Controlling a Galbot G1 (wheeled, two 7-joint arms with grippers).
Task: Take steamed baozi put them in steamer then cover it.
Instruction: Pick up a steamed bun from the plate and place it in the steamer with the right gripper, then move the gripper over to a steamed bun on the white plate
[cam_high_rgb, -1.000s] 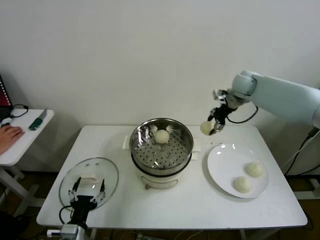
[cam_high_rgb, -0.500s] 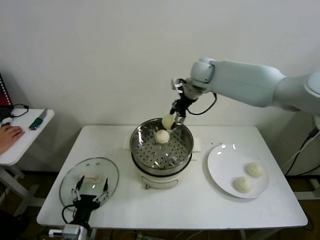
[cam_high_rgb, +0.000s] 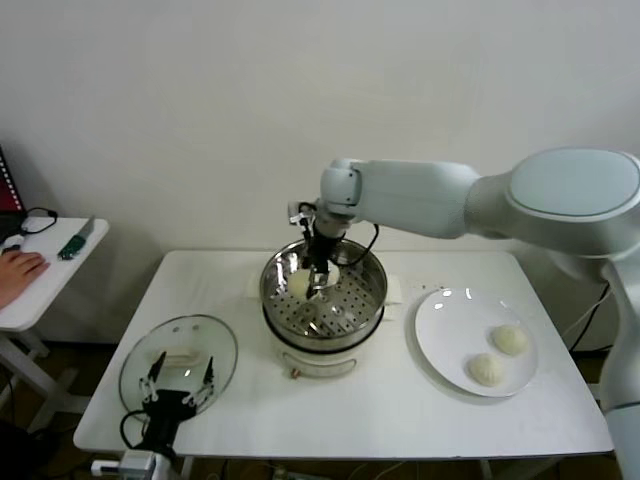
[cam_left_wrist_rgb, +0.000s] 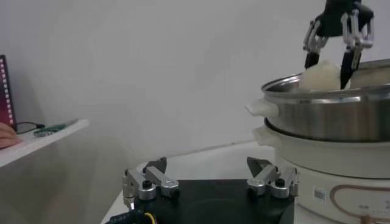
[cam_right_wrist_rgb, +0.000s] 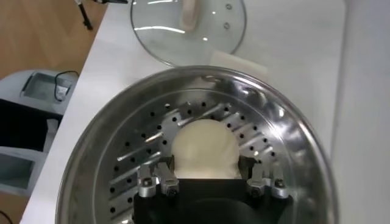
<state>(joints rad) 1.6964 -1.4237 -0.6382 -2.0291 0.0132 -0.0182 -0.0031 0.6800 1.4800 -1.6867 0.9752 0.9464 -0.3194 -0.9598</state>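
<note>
My right gripper (cam_high_rgb: 310, 283) reaches down into the steamer (cam_high_rgb: 372, 300), a shiny perforated basket on a white pot base. It is shut on a baozi (cam_high_rgb: 298, 284) at the basket's left side. The right wrist view shows this baozi (cam_right_wrist_rgb: 204, 149) between the fingers (cam_right_wrist_rgb: 159, 180), just over the perforated floor (cam_right_wrist_rgb: 140, 152). A second baozi (cam_high_rgb: 334, 272) lies in the basket behind the gripper, partly hidden. Two more baozi (cam_high_rgb: 510, 340) (cam_high_rgb: 487, 369) lie on the white plate (cam_high_rgb: 445, 320). The glass cover (cam_high_rgb: 178, 362) lies at the table's front left. My left gripper (cam_high_rgb: 178, 388) is open above it.
A small side table (cam_high_rgb: 40, 290) stands at the far left with a person's hand (cam_high_rgb: 20, 268) and a green tool (cam_high_rgb: 72, 247) on it. The left wrist view shows the steamer's side (cam_left_wrist_rgb: 329, 115) and handle (cam_left_wrist_rgb: 262, 108). A wall stands close behind the table.
My right gripper carried the baozi leftward from beside the plate to over the steamer, then lowered it into the basket's left side. The left gripper stayed over the cover.
</note>
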